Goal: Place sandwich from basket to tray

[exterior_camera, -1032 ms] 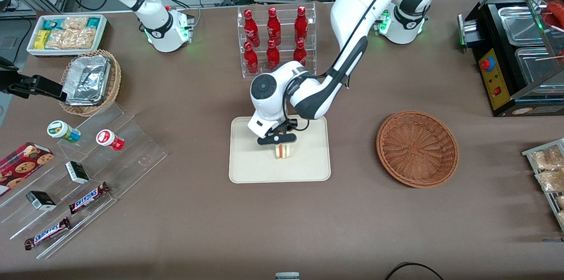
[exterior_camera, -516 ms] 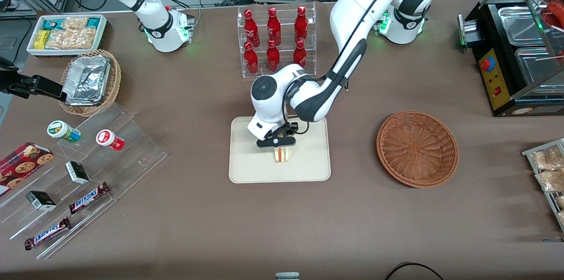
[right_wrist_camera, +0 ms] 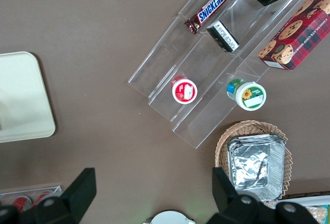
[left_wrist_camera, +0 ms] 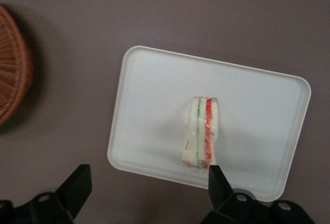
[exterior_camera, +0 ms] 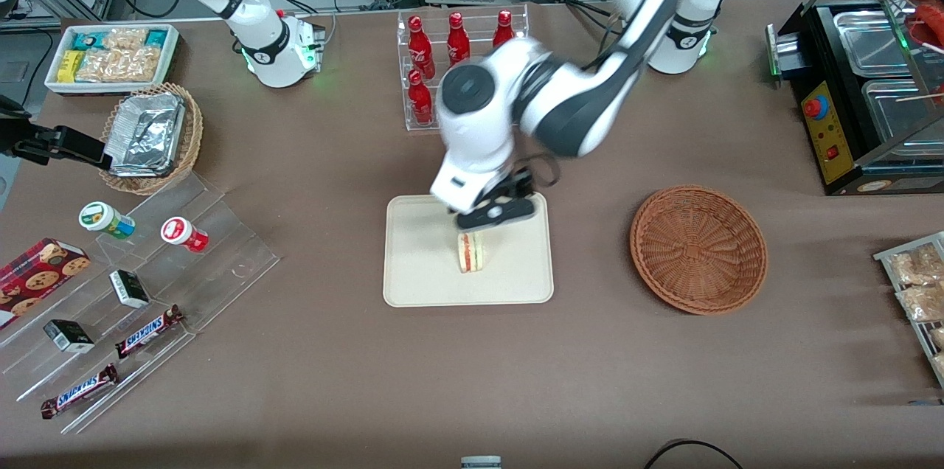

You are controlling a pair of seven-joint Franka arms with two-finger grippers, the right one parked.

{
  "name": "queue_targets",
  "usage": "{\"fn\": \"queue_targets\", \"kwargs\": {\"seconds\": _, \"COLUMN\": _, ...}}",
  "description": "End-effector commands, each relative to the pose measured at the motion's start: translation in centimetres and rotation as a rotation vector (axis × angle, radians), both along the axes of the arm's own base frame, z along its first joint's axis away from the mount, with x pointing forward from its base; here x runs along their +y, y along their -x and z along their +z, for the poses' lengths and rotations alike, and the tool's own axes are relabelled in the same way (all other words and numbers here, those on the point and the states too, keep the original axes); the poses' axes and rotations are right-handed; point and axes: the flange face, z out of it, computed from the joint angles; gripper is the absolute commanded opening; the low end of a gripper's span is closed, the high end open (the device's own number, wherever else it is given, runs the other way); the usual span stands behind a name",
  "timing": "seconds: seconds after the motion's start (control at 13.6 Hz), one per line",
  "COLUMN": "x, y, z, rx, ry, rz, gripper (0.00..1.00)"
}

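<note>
The sandwich [exterior_camera: 471, 252] stands on its edge in the middle of the cream tray [exterior_camera: 413, 270], its red and green filling stripe showing. It also shows in the left wrist view [left_wrist_camera: 201, 131] on the tray [left_wrist_camera: 149, 105]. My left gripper [exterior_camera: 493, 215] is open and empty, raised above the sandwich and apart from it. In the wrist view its fingers [left_wrist_camera: 77, 182] stand wide apart, with the gripper [left_wrist_camera: 147, 180] over the tray. The reddish-brown basket [exterior_camera: 698, 248] lies empty toward the working arm's end of the table, and its edge shows in the wrist view [left_wrist_camera: 13, 74].
A clear rack of red bottles [exterior_camera: 457, 56] stands farther from the camera than the tray. A stepped acrylic stand [exterior_camera: 147, 270] with snacks, a foil-filled wicker basket [exterior_camera: 151, 137] and a white snack bin [exterior_camera: 110, 56] lie toward the parked arm's end. A black warmer [exterior_camera: 863, 93] stands past the basket.
My gripper has let go of the sandwich and risen well above the tray. The arm has swung upward. The sandwich stays standing on the tray.
</note>
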Motion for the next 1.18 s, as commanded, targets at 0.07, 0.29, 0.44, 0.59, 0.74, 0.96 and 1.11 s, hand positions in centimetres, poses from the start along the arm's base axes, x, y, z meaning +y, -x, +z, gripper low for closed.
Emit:
{"fn": "queue_targets", "kwargs": {"seconds": 0.07, "x": 9.5, "y": 0.6, "z": 8.2, "rx": 0.056, "ry": -0.060, "rz": 0.036, "gripper": 1.00}}
{"fn": "queue_targets", "kwargs": {"seconds": 0.29, "x": 18.2, "y": 1.1, "z": 12.8, "rx": 0.127, "ry": -0.087, "rz": -0.069, "gripper": 1.00}}
{"fn": "queue_targets", "kwargs": {"seconds": 0.44, "x": 25.2, "y": 1.6, "z": 14.6, "rx": 0.144, "ry": -0.061, "rz": -0.128, "gripper": 1.00}}
{"fn": "queue_targets", "kwargs": {"seconds": 0.59, "x": 31.1, "y": 1.8, "z": 15.4, "rx": 0.168, "ry": -0.020, "rz": -0.190, "gripper": 1.00}}
{"fn": "queue_targets", "kwargs": {"seconds": 0.74, "x": 35.9, "y": 1.7, "z": 16.3, "rx": 0.184, "ry": 0.043, "rz": -0.281, "gripper": 1.00}}
{"fn": "queue_targets", "kwargs": {"seconds": 0.96, "x": 41.1, "y": 1.2, "z": 16.4, "rx": 0.216, "ry": 0.052, "rz": -0.344, "gripper": 1.00}}
{"fn": "queue_targets", "kwargs": {"seconds": 1.11, "x": 43.9, "y": 0.9, "z": 16.7, "rx": 0.208, "ry": 0.070, "rz": -0.323, "gripper": 1.00}}
